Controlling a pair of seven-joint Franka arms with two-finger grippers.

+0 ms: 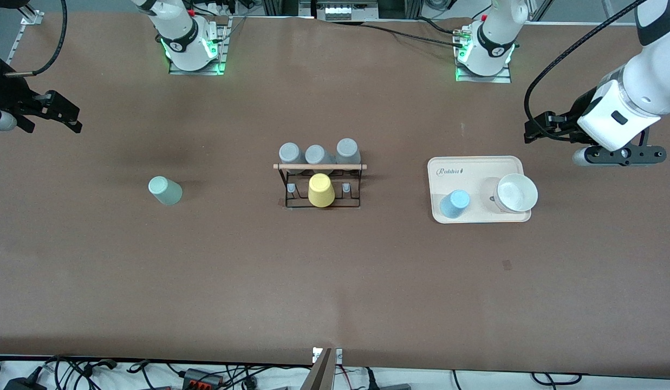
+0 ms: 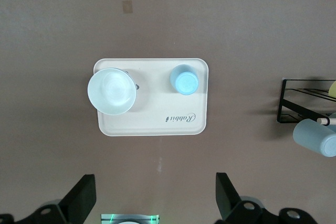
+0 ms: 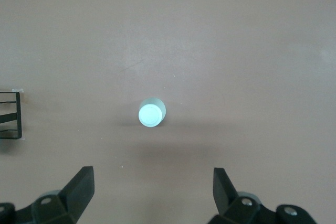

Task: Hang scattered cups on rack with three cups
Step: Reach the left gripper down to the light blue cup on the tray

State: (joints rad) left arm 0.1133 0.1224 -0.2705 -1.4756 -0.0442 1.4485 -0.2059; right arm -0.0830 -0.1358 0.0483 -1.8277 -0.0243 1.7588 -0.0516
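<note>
The black wire rack [image 1: 319,201] with a wooden rod [image 1: 319,167] stands mid-table. Three grey cups [image 1: 316,154] hang on its row farther from the front camera. A yellow cup [image 1: 320,190] sits on the nearer row. A mint-green cup [image 1: 165,190] [image 3: 151,114] stands upside down toward the right arm's end. A light blue cup [image 1: 454,203] [image 2: 185,80] stands upside down on the cream tray [image 1: 475,168]. My left gripper [image 1: 531,131] [image 2: 156,182] hangs open, high beside the tray. My right gripper [image 1: 52,124] [image 3: 152,179] hangs open, high over the table's right-arm end.
A white bowl [image 1: 516,193] [image 2: 111,91] shares the tray [image 2: 152,124] with the blue cup. An end of the rack [image 2: 304,100] and one grey cup [image 2: 315,137] show in the left wrist view. Bare brown table [image 1: 335,281] stretches toward the front camera.
</note>
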